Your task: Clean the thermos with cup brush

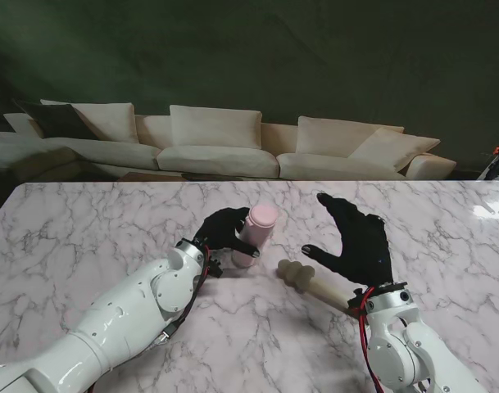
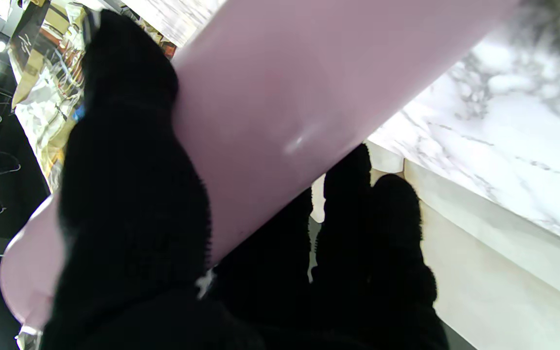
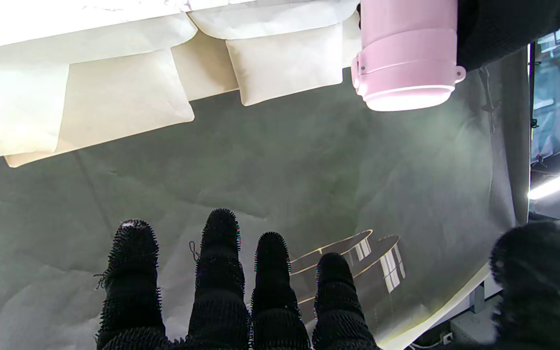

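Two hands in play: left hand [image 1: 220,232] fingers wrapped around the pink thermos [image 1: 255,233], right hand [image 1: 357,243] fingers spread, empty, above the cup brush [image 1: 315,282] on the counter [image 1: 85,237].

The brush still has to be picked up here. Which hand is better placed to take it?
The right hand. It hangs open right over the cup brush lying on the table, while the left hand is shut on the pink thermos and cannot let go.
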### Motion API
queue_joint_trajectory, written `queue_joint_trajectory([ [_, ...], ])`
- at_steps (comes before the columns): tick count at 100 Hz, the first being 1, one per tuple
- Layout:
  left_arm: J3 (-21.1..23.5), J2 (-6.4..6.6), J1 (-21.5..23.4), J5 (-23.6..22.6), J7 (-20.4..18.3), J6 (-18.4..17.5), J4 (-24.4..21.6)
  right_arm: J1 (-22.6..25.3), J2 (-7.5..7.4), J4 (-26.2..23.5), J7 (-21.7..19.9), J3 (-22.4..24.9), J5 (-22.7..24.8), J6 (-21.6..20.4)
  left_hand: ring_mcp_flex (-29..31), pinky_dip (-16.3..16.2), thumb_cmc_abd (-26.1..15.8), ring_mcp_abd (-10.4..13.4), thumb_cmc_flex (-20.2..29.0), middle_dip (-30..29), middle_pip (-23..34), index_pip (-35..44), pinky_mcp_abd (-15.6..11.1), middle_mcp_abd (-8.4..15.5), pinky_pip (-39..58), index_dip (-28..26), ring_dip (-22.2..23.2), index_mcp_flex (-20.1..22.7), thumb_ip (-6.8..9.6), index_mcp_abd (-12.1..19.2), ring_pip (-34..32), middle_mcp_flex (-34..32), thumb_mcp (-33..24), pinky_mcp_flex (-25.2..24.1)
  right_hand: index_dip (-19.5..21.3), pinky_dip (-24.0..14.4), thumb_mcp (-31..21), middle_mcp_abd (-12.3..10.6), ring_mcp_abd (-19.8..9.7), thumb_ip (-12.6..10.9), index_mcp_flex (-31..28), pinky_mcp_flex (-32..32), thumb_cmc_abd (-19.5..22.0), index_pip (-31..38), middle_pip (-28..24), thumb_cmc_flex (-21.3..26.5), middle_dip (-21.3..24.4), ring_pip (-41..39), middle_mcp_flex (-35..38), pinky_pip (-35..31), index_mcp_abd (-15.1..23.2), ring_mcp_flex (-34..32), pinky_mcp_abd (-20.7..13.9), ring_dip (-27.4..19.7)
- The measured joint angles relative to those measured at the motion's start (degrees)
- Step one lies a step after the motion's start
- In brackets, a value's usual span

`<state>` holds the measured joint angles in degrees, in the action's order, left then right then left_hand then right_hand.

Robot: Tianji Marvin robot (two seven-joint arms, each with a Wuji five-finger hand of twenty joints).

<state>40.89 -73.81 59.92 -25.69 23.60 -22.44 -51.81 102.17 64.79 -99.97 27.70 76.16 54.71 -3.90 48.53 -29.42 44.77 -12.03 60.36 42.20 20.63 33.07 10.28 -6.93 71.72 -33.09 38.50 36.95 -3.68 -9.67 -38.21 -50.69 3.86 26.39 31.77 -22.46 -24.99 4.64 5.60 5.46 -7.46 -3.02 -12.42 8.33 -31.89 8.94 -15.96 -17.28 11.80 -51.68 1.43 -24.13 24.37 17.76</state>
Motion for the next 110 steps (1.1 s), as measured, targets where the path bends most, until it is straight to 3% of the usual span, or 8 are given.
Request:
queue_joint_trajectory([
  [36,0.6,-0.55,0.3,0.9,0.1,0.3,0.6,-0.1,0.0,0.2,0.0,0.0,0.0,0.2,-1.0,0.0,-1.7,-0.1,0.0,-0.2,-1.5,-0.9,0.0,0.0,-0.1,0.4,0.1,-1.1,0.0,0.0,0.0,0.7,0.0,-1.3,0.0,0.0,0.1,0.0,0.0,0.0,0.0,0.4,0.6,0.0,0.0,0.0,0.0,0.1,0.0,0.2,0.0,0.6,0.0,0.0],
  [70,2.1,0.59,1.9,0.0,-1.5,2.0,-1.9,-0.5,0.02,0.5,0.0,-0.2,-0.4,0.3,-2.6,-0.5,-5.2,-0.1,-0.2,0.0,-5.9,-1.9,0.0,0.5,-1.6,0.4,0.0,-4.2,0.0,-0.1,0.3,1.8,0.0,-3.5,0.0,0.0,0.1,0.0,0.0,0.0,0.0,0.6,0.6,0.0,0.0,0.0,0.0,0.1,0.0,0.6,0.0,0.7,0.0,0.0],
  [92,3.4,2.01,2.8,-0.6,-4.9,3.3,-3.8,-0.5,0.03,0.6,0.1,-0.2,-0.5,0.3,-4.4,-1.2,-11.9,-0.8,-0.9,-2.4,-2.6,-3.9,0.7,0.7,-4.1,-0.2,0.1,-8.4,0.0,-0.2,0.4,6.7,1.5,-6.5,0.0,0.0,0.1,0.0,0.0,0.0,0.0,0.7,0.6,0.0,0.1,0.0,0.0,0.1,0.0,0.6,0.0,0.7,0.0,0.0],
  [110,3.7,2.59,3.0,-0.6,-5.8,4.1,-3.6,-0.5,0.04,0.7,0.2,-0.4,-0.6,0.3,-5.9,-1.3,-18.3,-1.3,-3.2,-12.0,1.9,-7.0,1.0,-0.1,-5.3,-1.1,0.1,-9.0,0.0,-1.5,1.7,10.6,3.9,-8.1,0.0,0.0,0.6,0.0,0.0,0.0,0.0,0.7,0.6,0.0,0.2,0.0,0.1,0.1,0.0,0.7,0.0,0.7,-0.1,0.0],
])
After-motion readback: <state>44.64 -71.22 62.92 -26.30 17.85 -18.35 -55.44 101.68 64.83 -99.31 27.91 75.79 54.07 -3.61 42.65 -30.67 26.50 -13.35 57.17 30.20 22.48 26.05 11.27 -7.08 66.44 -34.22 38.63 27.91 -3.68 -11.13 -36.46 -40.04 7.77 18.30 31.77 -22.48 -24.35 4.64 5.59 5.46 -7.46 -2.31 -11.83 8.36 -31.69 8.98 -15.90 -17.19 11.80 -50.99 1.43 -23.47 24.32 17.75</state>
